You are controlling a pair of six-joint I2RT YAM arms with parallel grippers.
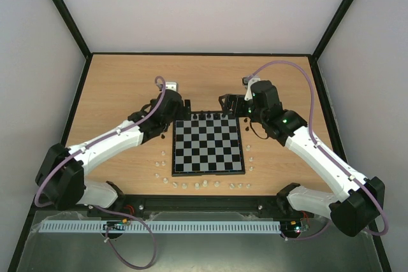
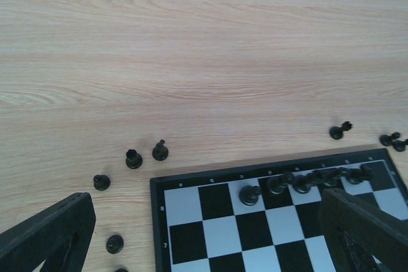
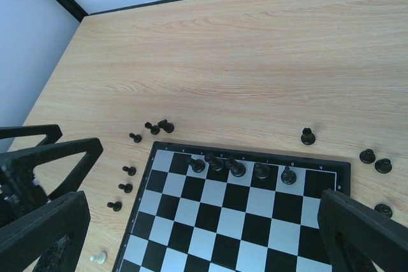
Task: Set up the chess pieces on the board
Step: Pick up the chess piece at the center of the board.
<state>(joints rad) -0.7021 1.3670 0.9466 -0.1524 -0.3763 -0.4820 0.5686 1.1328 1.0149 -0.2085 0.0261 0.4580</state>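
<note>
The wooden table [image 1: 127, 87] sits inside pale walls with black frame bars. Two white arms reach from the near edge. The left arm [image 1: 108, 141] goes to the far left corner of the board [image 1: 209, 151] and the right arm [image 1: 319, 151] to its far right corner. Each arm carries one purple cable [image 1: 310, 93]. One ribbed grey strip [image 1: 191, 227] runs along the near edge.

The single board lies square in the middle of the table, between the two arms.

The left gripper [image 2: 205, 203] hangs over the board's far left corner with its jaws wide apart. The right gripper [image 3: 203, 205] hangs over the far right part, its jaws likewise wide apart. From above, both heads partly hide the wood beside the far corners.

I count fifteen black chess pieces [image 3: 236, 169]. Five stand upright in the board's far row, crowded and overlapping. Six more [image 3: 129, 170] are scattered on the wood just off the far left corner. Four [image 3: 367, 155] lie off the far right corner and the far edge.

About fifteen white pieces [image 1: 197, 186] ring the left, near and right sides of the board. They are too small for an exact count.
</note>
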